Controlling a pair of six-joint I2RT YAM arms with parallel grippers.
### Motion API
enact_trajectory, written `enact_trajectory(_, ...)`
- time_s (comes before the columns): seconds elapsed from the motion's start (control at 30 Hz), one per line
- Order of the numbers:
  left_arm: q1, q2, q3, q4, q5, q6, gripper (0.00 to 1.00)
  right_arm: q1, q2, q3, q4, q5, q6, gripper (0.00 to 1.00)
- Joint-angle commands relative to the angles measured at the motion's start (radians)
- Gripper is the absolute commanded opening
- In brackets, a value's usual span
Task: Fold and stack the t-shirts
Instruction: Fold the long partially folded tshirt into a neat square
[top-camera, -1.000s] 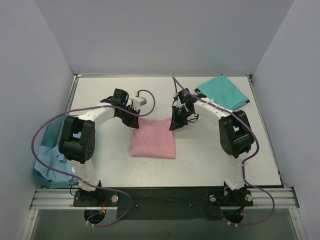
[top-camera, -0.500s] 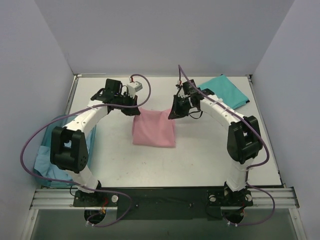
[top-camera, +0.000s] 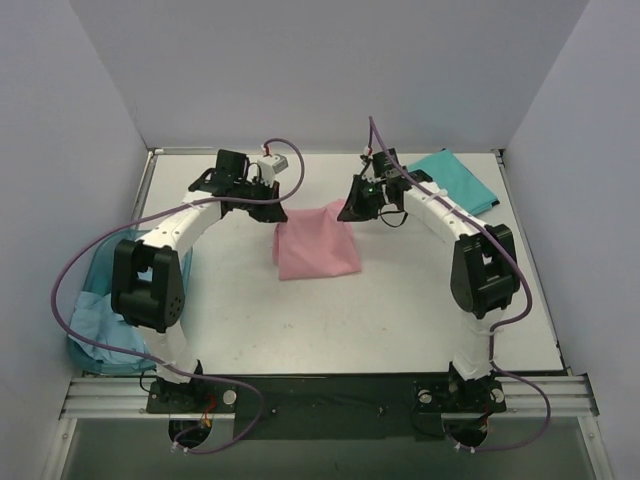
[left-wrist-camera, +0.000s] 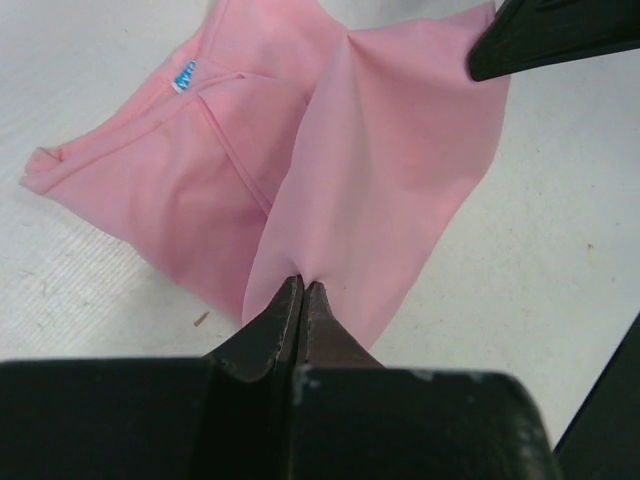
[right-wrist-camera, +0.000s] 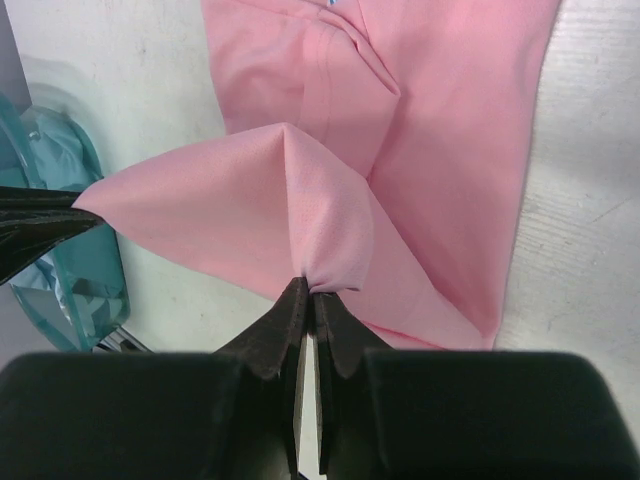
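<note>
The light pink t-shirt (top-camera: 315, 245) hangs between my two grippers over the middle of the table, its far edge lifted and its near part resting on the table. My left gripper (top-camera: 275, 208) is shut on its far left corner, seen in the left wrist view (left-wrist-camera: 303, 283) with the pink shirt (left-wrist-camera: 380, 170) spread beyond. My right gripper (top-camera: 350, 212) is shut on its far right corner, seen in the right wrist view (right-wrist-camera: 308, 285) with the pink shirt (right-wrist-camera: 440, 150). A folded teal green t-shirt (top-camera: 455, 180) lies at the far right. A pale blue t-shirt (top-camera: 100, 330) sits in the basket at the left.
The translucent blue plastic basket (top-camera: 98, 275) stands on the table at its left edge by the left arm's base; it also shows in the right wrist view (right-wrist-camera: 60, 220). Purple cables loop over both arms. White walls close the table on three sides.
Both grippers have moved toward the far side of the table and risen, pulling the pink shirt's far edge up and away. The shirt has shifted farther back.
</note>
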Motion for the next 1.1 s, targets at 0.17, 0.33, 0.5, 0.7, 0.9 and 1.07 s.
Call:
enact_trajectory(0.17, 0.001, -0.219, -0.101, -0.179, 0.195, 0.071, 0.0, 0.024, -0.342, -0.301, 0.004, -0.021, -0.029, 0.0)
enact_trajectory(0.33, -0.018, -0.384, -0.227, -0.299, 0.27, 0.168, 0.0, 0.089, -0.533, -0.505, 0.004, 0.005, -0.02, 0.0)
enact_trajectory(0.5, -0.071, -0.498, -0.308, -0.478, 0.333, 0.324, 0.0, 0.198, -0.741, -0.654, -0.008, 0.061, 0.038, 0.0)
enact_trajectory(0.7, -0.081, -0.596, -0.321, -0.736, 0.452, 0.516, 0.0, 0.351, -0.988, -0.778, -0.056, 0.173, 0.156, 0.0)
enact_trajectory(0.9, -0.078, -0.635, -0.291, -0.787, 0.48, 0.535, 0.0, 0.454, -1.119, -0.811, -0.113, 0.259, 0.239, 0.0)
enact_trajectory(1.07, -0.076, -0.606, -0.371, -0.52, 0.33, 0.27, 0.0, 0.433, -1.007, -0.768, -0.12, 0.304, 0.189, 0.0)
